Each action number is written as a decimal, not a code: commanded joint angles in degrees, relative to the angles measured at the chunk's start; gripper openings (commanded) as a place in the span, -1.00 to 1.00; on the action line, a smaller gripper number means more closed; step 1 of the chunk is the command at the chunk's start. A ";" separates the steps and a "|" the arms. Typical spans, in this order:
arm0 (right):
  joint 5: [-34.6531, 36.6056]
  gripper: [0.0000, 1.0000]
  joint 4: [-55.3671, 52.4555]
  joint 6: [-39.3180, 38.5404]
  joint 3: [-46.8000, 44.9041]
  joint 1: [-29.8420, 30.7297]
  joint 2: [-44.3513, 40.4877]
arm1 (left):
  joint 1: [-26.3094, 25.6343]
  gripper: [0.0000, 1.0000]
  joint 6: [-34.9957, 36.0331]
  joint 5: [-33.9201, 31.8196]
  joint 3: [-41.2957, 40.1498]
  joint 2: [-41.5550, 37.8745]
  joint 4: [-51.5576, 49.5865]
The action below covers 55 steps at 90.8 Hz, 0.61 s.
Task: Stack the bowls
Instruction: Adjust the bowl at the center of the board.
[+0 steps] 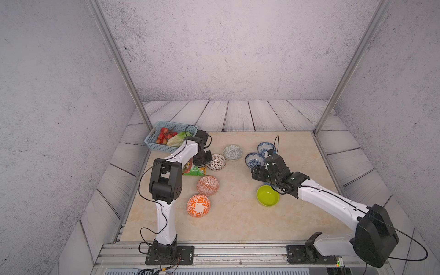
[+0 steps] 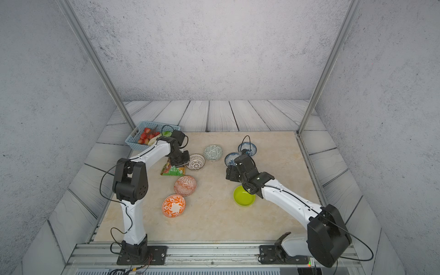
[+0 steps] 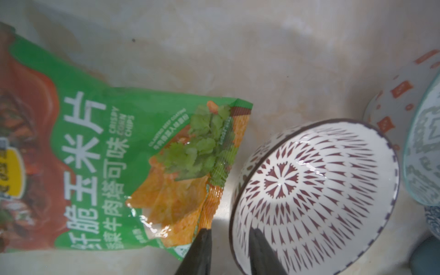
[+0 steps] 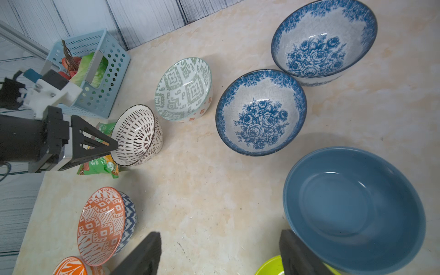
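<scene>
Left gripper (image 3: pixel 229 240), narrowly apart astride the rim of the white lattice bowl (image 1: pixel 216 162) left of centre in a top view, should pinch squarely, then lift level.

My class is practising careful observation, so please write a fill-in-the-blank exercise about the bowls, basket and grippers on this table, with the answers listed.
1. The left gripper straddles the ______ of the white lattice bowl.
2. The right gripper is ______ and holds nothing.
3. The light-blue basket stands at the far ______ corner of the table.

Missing words: rim; open; left.
</scene>
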 commanded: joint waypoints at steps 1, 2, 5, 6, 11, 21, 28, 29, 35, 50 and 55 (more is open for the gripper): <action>1.00 0.59 -0.37 -0.63 0.90 0.34 0.09 | -0.31 -0.49 0.33 0.15 1.64 0.79 -2.63; 1.03 0.59 -0.35 -0.63 0.89 0.34 0.08 | -0.30 -0.50 0.31 0.19 1.57 0.84 -2.59; 1.06 0.59 -0.41 -0.59 0.86 0.29 -0.01 | -0.35 -0.53 0.33 0.35 1.46 0.90 -2.68; 1.10 0.59 -0.37 -0.57 0.83 0.27 -0.06 | -0.37 -0.54 0.35 0.38 1.52 0.98 -2.75; 1.15 0.59 -0.34 -0.54 0.80 0.33 -0.16 | -0.39 -0.60 0.35 0.59 1.71 1.33 -3.21; 1.10 0.59 -0.47 -0.41 0.67 0.33 -0.43 | -0.47 -0.69 0.51 1.15 2.09 2.03 -4.22; 1.31 0.59 -0.47 -0.46 0.39 0.33 -0.83 | -0.47 -0.73 0.76 1.52 2.68 2.67 -4.92; 1.32 0.59 -0.40 -0.46 0.33 0.34 -0.87 | -0.47 -0.73 0.78 1.54 2.74 2.70 -4.97; 1.41 0.59 -0.33 -0.30 0.12 0.48 -1.07 | -0.56 -0.76 0.85 1.71 2.86 2.89 -5.09; 1.41 0.58 -0.39 -0.24 -0.08 0.51 -1.23 | -0.65 -0.79 1.21 2.40 2.94 3.12 -5.10; 1.41 0.58 -0.34 -0.27 -0.08 0.53 -1.26 | -0.65 -0.83 1.42 2.79 3.03 3.22 -5.32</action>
